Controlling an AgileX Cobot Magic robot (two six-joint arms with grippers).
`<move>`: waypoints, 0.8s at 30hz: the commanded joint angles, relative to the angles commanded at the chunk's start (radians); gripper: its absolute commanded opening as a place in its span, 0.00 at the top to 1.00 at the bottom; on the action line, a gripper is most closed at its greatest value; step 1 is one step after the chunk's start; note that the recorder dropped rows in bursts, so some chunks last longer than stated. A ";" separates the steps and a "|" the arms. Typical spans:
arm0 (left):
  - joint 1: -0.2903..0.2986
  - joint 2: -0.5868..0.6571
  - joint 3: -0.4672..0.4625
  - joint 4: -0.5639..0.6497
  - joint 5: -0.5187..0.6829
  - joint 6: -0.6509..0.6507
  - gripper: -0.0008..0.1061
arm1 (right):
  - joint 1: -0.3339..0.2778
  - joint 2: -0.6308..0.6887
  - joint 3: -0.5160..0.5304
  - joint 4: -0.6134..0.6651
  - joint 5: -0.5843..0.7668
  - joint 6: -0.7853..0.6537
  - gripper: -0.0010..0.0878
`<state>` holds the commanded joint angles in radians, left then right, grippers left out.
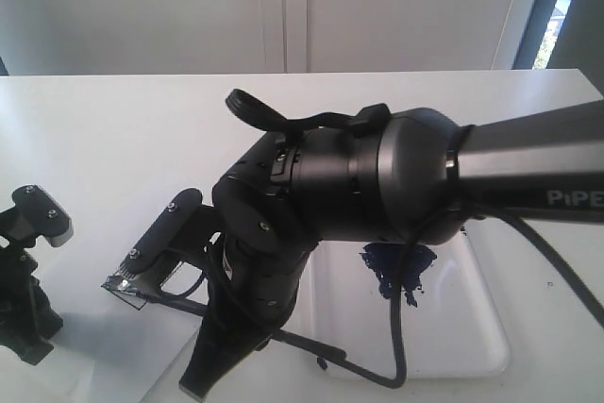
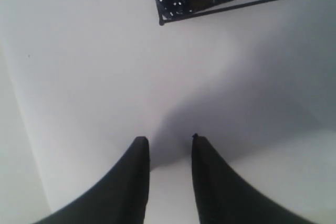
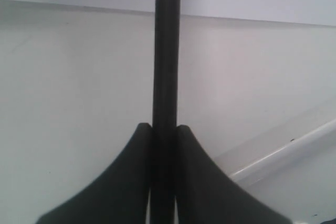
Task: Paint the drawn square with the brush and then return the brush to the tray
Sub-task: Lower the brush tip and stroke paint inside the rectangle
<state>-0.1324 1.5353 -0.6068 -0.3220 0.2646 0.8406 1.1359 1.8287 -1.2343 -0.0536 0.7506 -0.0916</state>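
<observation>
My right gripper (image 3: 164, 126) is shut on the black handle of the brush (image 3: 166, 51). The handle runs straight out between the fingers, and its ferrule and bristles are at the drawn square. In the exterior view the right arm (image 1: 377, 176) reaches across to the left, with its fingers (image 1: 200, 375) pointing down near the front edge. The drawn square (image 2: 220, 9) is a thin black outline on white paper with a dark smear inside; the right arm partly hides it (image 1: 127, 285). The glossy white tray (image 1: 462, 327) carries a dark blue blot (image 1: 396, 271). My left gripper (image 2: 168, 139) is open and empty over bare white surface.
The left arm (image 1: 24, 271) stands at the far left edge of the table. A black cable (image 1: 401, 327) hangs from the right arm across the tray. The tray's raised rim (image 3: 283, 156) lies close beside the right fingers. A white wall rises behind the table.
</observation>
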 joint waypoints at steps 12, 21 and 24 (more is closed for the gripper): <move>0.000 0.000 0.000 0.000 0.000 -0.003 0.67 | 0.000 0.000 -0.001 -0.002 0.016 0.000 0.99; 0.000 0.012 0.000 0.020 0.006 -0.003 0.67 | 0.000 0.000 -0.001 -0.002 0.035 0.000 0.99; 0.000 0.012 0.000 0.020 0.001 -0.003 0.68 | 0.000 0.000 -0.001 -0.002 0.035 0.000 0.99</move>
<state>-0.1324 1.5477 -0.6068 -0.3023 0.2651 0.8372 1.1359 1.8287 -1.2357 -0.0554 0.7859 -0.0916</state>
